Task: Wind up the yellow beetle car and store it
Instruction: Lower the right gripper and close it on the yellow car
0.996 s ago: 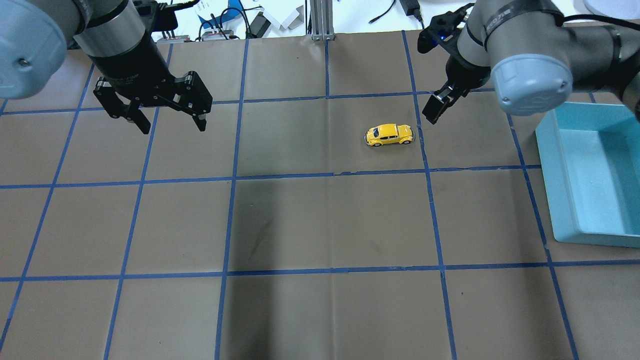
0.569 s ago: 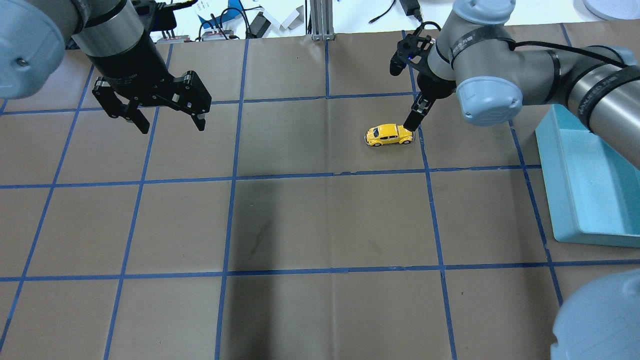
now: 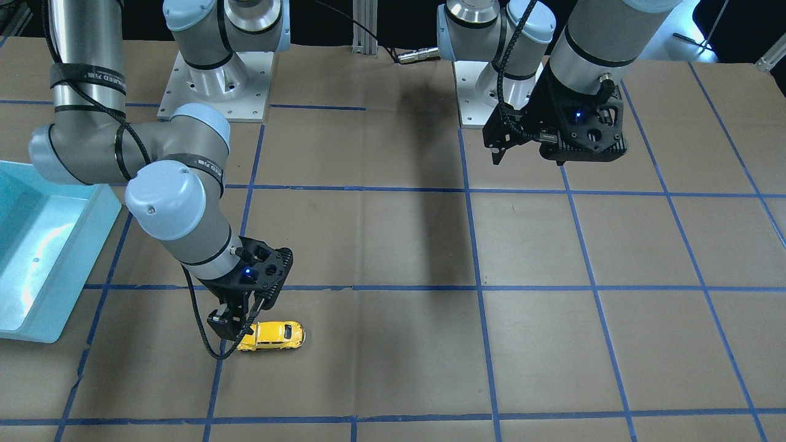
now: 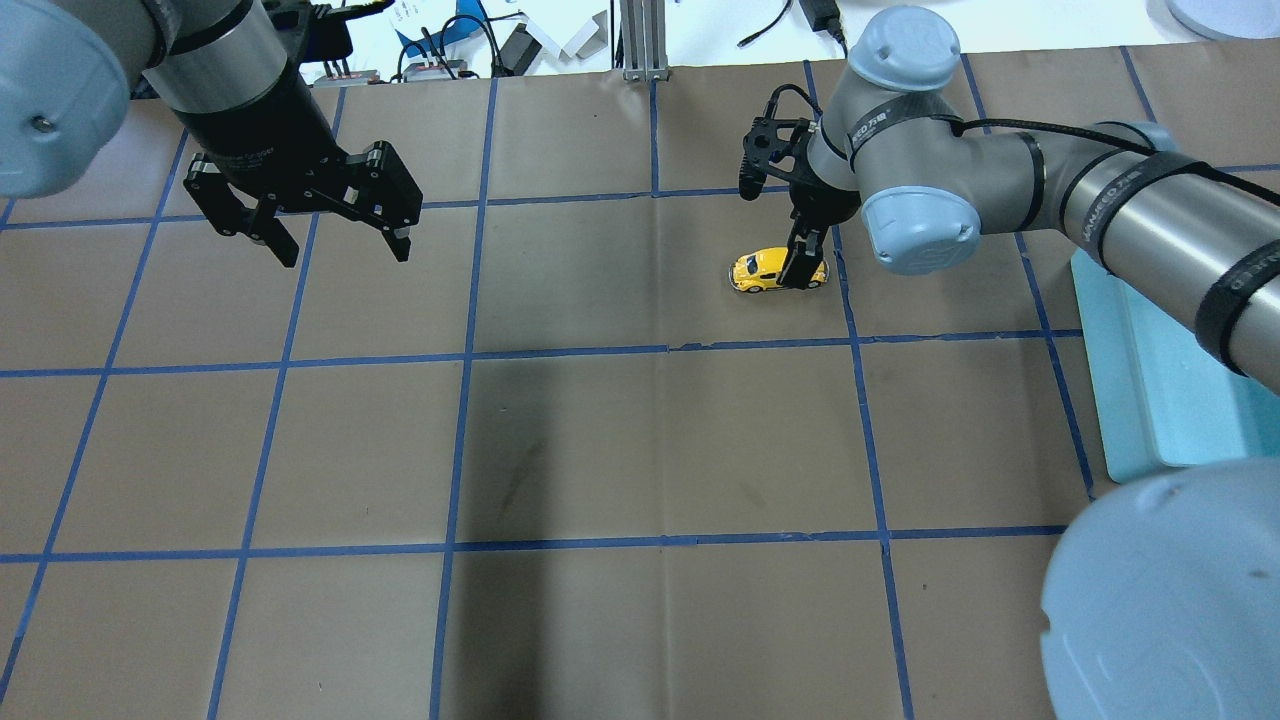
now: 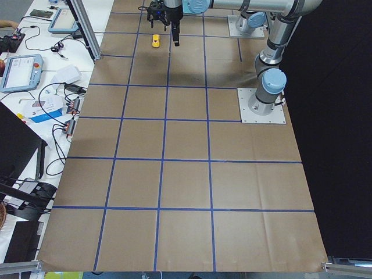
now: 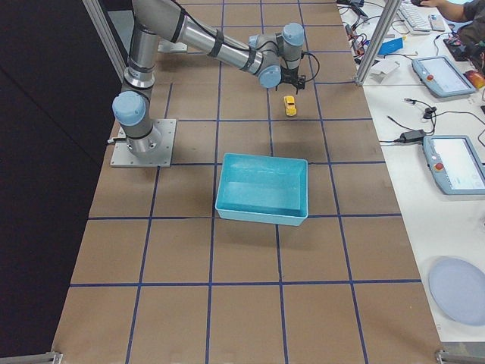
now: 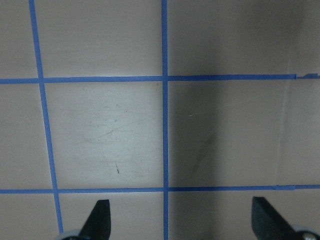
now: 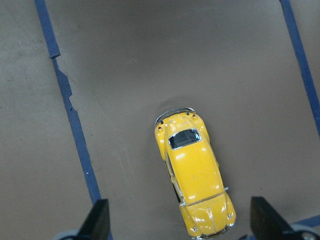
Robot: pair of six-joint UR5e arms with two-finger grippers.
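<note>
While the right claw [image 3: 232, 328] hangs low over the table [image 3: 393, 245] in the front view, the yellow beetle car [image 3: 276, 334] sits wheels-down right at its tips. Overhead, the left claw [image 4: 345, 255] hovers well off to the side, fingers spread. Right wrist cam: fingers wide apart, gripping nothing, one end of the car between them, touching neither. Left wrist cam: just bare table between its open fingers

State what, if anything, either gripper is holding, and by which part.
Nothing is held. The right gripper is open, poised over one end of the yellow beetle car without clamping it. The left gripper is open and empty.
</note>
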